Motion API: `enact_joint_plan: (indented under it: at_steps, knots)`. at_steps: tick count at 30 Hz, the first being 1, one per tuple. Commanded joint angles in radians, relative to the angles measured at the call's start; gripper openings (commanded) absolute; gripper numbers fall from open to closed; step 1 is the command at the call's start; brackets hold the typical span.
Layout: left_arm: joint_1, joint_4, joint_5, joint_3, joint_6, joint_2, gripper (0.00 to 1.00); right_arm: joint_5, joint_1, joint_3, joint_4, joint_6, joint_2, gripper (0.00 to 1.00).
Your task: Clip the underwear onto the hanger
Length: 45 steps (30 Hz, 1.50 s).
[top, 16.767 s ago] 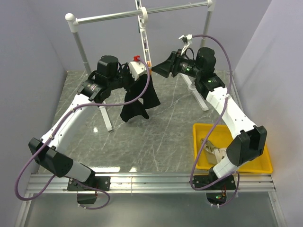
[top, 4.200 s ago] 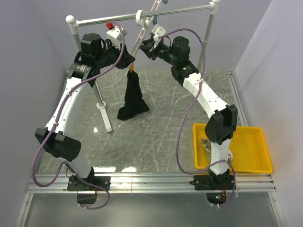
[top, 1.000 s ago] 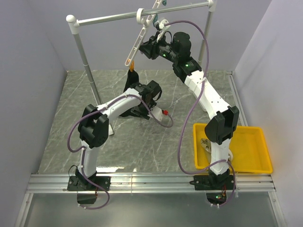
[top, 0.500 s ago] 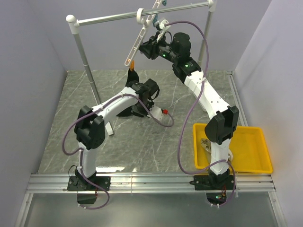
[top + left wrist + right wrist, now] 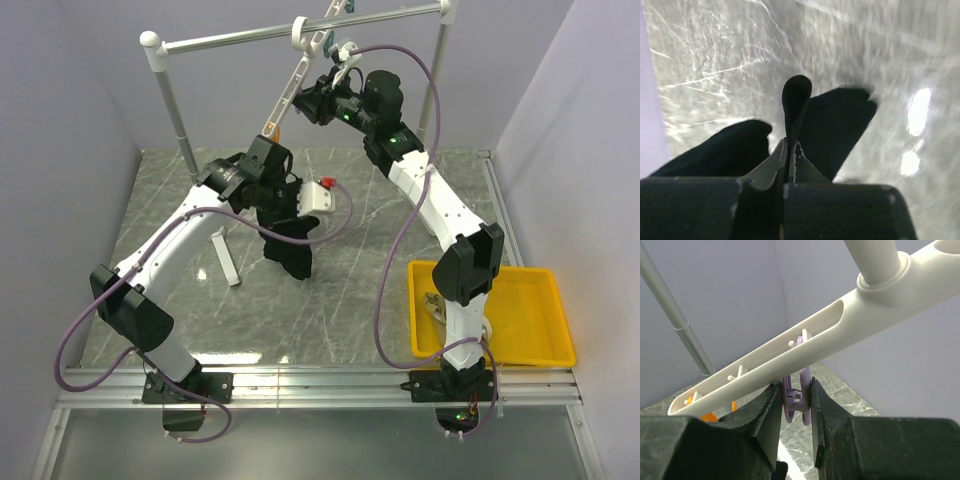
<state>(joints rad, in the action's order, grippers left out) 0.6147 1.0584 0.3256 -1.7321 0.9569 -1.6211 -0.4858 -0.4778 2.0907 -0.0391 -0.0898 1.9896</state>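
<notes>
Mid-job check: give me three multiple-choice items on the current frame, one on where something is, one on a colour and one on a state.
1. Where is the underwear?
A. in the yellow tray
B. in the grip of the left end effector
C. draped over the rail

2. What colour is the clip at the lower end of the hanger?
A. orange
B. green
C. black

3. How is the left end effector?
A. wide open
B. shut on the underwear
C. out of view

Answers:
1 B, the black cloth hangs from that end effector.
2 A, orange shows beside the hanger's white tip.
3 B, the left wrist view shows its jaws pinched together on a black fold.
</notes>
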Motion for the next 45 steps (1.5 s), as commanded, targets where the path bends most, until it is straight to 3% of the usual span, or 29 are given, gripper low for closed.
enact_joint_plan:
  at_steps: [1, 7, 12, 19, 28, 45]
  knots:
    - [-0.047, -0.119, 0.164, -0.043, -0.254, 0.039, 0.00, 0.047, 0.010, -0.009, -0.076, -0.030, -0.054, 0.00]
    - [-0.095, -0.400, 0.149, -0.040, -0.708, 0.084, 0.00, 0.055, 0.010, -0.015, -0.084, -0.050, -0.057, 0.00]
    - [-0.112, -0.529, 0.026, -0.064, -0.843, 0.092, 0.00, 0.059, 0.011, -0.020, -0.093, -0.057, -0.061, 0.00]
    - [-0.141, -0.589, -0.097, -0.041, -0.989, 0.095, 0.00, 0.056, 0.013, -0.037, -0.113, -0.087, -0.069, 0.00]
    - [-0.161, -0.608, -0.204, -0.076, -1.029, 0.075, 0.00, 0.052, 0.011, -0.044, -0.123, -0.085, -0.074, 0.00]
    - [-0.179, -0.583, -0.192, -0.155, -1.037, -0.019, 0.00, 0.046, 0.011, -0.054, -0.133, -0.084, -0.075, 0.00]
